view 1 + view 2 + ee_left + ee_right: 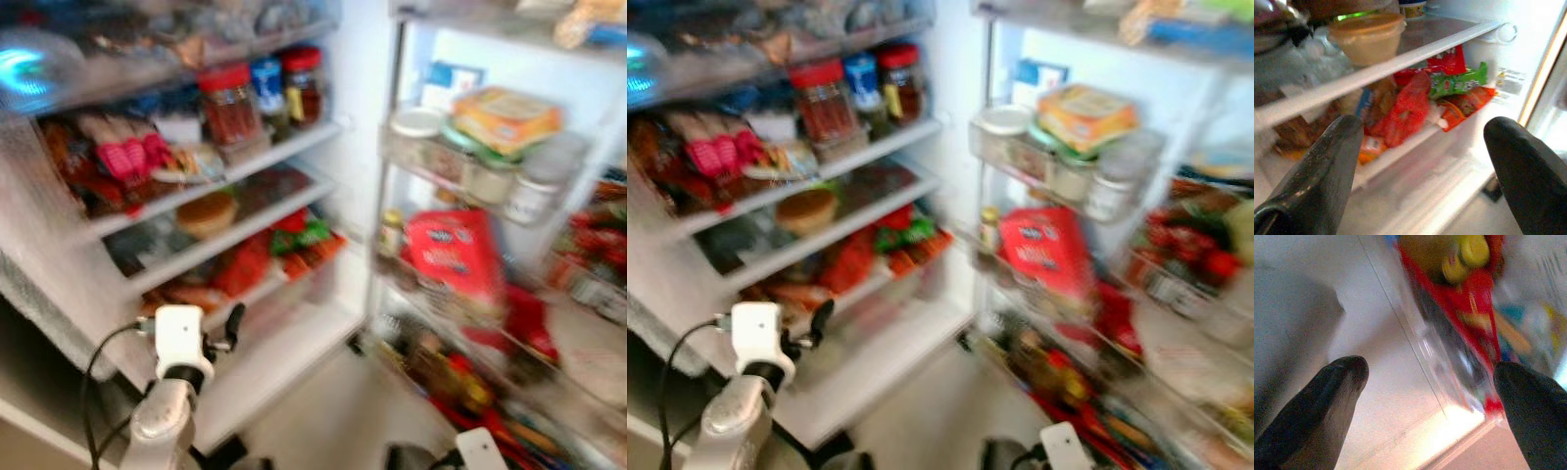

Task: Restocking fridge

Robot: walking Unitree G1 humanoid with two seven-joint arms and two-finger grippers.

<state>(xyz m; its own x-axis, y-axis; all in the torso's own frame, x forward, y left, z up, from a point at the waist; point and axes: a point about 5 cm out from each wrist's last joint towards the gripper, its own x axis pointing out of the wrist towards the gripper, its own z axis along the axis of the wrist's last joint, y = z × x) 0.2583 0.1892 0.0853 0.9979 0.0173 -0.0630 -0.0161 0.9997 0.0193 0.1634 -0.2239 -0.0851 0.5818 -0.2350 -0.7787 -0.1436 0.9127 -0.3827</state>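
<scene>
A humanoid robot faces an open fridge [343,225] with both arms raised and nothing in either grasp, at what looks like an early stage of a restocking job. The left tool [1420,161], its two black fingers spread wide and empty, points at the lower shelf [1376,73], where a tan lidded tub [1367,36] sits just above its line of sight and a jumble of red and green snack packets [1435,93] lies straight ahead beneath the glass, likely stacked loosely there because the drawer space is shallow. Further up and beyond the left tool, jars with red lids [230,103] stand upright along the edge of an upper shelf, within easy reach. The right tool [1430,396], also gaping and carrying nothing, hangs low beside the door racks, close to a red-edged bin holding a bottle with a yellow cap [1469,252] (the view is blurred, so labels cannot be read). Well above it in the door, a red bag [456,250] stands in a rack with white-lidded tubs [416,127] and an orange packet [505,117] higher still. No item to be stocked is held.
</scene>
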